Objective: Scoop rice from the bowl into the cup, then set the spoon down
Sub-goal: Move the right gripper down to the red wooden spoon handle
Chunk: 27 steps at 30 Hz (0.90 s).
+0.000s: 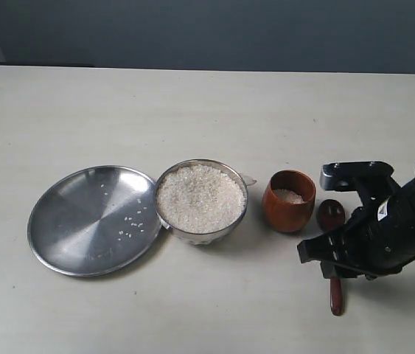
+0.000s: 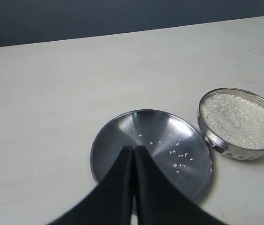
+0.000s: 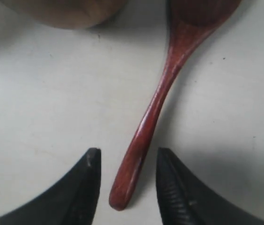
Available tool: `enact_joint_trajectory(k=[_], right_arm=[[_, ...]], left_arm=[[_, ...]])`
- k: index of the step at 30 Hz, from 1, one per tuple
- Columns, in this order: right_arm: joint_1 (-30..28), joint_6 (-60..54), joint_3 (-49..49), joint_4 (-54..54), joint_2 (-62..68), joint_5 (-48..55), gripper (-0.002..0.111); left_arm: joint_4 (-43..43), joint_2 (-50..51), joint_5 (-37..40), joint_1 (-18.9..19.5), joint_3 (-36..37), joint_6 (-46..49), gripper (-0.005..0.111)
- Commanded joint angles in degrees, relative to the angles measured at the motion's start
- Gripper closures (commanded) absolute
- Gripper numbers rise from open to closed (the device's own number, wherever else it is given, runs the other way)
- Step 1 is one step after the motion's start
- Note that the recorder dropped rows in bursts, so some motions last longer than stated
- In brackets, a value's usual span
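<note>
The shiny metal bowl (image 1: 201, 200) stands mid-table, heaped with white rice (image 1: 200, 197); the left wrist view shows the bowl (image 2: 240, 123) too. To its right is the reddish-brown wooden cup (image 1: 289, 200), with a little rice in its bottom. The wooden spoon (image 1: 332, 251) lies flat on the table right of the cup, head toward the back. My right gripper (image 3: 127, 157) is open, its fingers astride the end of the spoon (image 3: 162, 98) handle without touching it. The left gripper (image 2: 133, 151) is shut and empty, held up off the near side of the flat plate.
A wide flat metal plate (image 1: 89, 220) lies left of the bowl, touching its side, with a few stray rice grains (image 1: 135, 223) on it. The right arm's black body (image 1: 391, 221) hangs over the table's right part, above the spoon handle.
</note>
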Motion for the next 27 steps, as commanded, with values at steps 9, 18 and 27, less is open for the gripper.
enact_joint_trajectory(k=[9, 18, 27], right_arm=[[0.1, 0.7, -0.2, -2.2, 6.6, -2.2, 0.07], [0.0, 22.3, -0.2, -30.5, 7.3, 1.0, 0.071], [0.0, 24.3, -0.2, -32.3, 7.3, 4.0, 0.071]], left_arm=[[0.1, 0.2, -0.3, -0.1, 0.4, 0.0, 0.106], [0.0, 0.2, -0.2, -0.1, 0.4, 0.0, 0.106], [0.0, 0.2, -0.2, -0.1, 0.4, 0.0, 0.106]])
